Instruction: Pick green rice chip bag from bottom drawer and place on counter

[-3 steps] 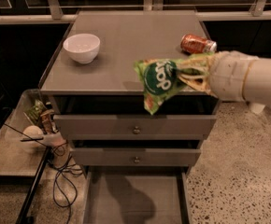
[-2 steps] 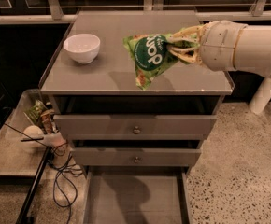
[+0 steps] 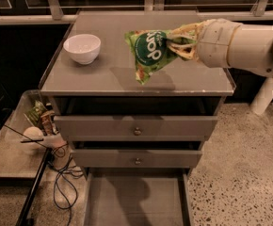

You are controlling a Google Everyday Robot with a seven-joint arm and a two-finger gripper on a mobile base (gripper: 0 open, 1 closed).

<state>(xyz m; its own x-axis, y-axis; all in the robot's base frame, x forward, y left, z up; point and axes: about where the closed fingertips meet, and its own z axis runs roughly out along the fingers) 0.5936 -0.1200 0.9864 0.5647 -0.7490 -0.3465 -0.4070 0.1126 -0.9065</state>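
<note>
The gripper [image 3: 180, 42] is clamped on the green rice chip bag [image 3: 148, 54] — the bag hangs above the counter [image 3: 99, 76], right of centre. A white bowl [image 3: 82, 48] sits on the counter's left side — the bottom drawer [image 3: 136, 199] lies open below the counter.

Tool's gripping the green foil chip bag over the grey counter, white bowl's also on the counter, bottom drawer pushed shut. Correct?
Not quite. The wide grey bottom drawer is pulled out and open, not shut, as the camera view shows. The rest holds: the tool grips the crinkled light-green foil chip bag over the flat grey counter, and the round white bowl sits on that counter.
</note>
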